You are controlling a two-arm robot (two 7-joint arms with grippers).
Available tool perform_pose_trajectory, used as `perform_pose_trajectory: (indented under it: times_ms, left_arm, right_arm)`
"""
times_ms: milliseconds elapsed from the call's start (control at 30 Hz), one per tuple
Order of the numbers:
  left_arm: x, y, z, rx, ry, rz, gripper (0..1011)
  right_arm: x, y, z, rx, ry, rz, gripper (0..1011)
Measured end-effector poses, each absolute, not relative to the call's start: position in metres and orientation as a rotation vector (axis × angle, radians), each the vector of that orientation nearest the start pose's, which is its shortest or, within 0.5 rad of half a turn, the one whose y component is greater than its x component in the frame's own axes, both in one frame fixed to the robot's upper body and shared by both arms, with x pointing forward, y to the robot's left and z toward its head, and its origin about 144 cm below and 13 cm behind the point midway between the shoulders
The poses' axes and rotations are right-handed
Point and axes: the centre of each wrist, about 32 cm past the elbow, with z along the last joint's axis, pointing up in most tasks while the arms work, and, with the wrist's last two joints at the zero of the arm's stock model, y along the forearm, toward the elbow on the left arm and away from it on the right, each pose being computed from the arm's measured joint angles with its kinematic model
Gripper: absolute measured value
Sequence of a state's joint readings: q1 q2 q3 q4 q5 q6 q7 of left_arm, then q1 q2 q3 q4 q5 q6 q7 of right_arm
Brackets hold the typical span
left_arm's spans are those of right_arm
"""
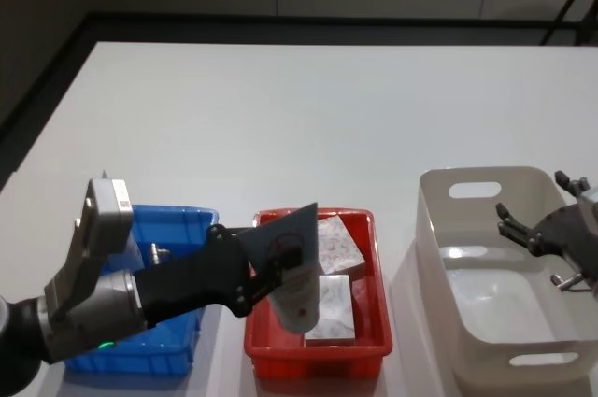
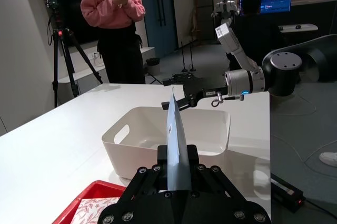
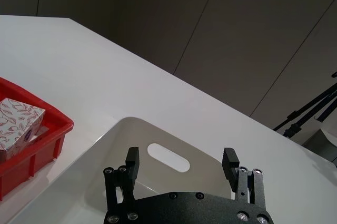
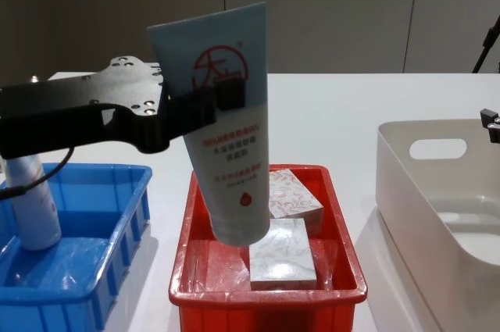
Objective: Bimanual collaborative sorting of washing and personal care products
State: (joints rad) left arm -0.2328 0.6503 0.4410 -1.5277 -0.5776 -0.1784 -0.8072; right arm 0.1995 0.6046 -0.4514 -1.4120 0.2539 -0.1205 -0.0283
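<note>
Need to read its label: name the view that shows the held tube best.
Chest view: the tube faces the camera, logo and red text plain, clamped in the left gripper above the red bin. Head view shows it foreshortened; left wrist view, edge-on.

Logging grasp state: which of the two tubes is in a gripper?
The pale-blue tube, clamped by the left gripper, crimped end up, over the red bin; the whitish bottle stands loose in the blue bin.
</note>
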Motion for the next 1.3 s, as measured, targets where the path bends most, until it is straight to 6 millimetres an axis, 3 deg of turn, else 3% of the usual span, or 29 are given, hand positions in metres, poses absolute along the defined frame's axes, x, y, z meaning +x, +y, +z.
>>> perform_pose_trajectory:
  times_ms: [767, 1300]
  left_arm:
    - [0.496, 0.305, 1.187, 0.040, -0.143, 0.430, 205]
    - [0.496, 0.305, 1.187, 0.040, -0.143, 0.430, 204]
  right_arm:
    - [0.477, -0.315, 1.144, -0.252, -0.307, -1.158, 1001]
    - [0.464, -0.317, 1.148, -0.201, -0.292, -0.998, 1001]
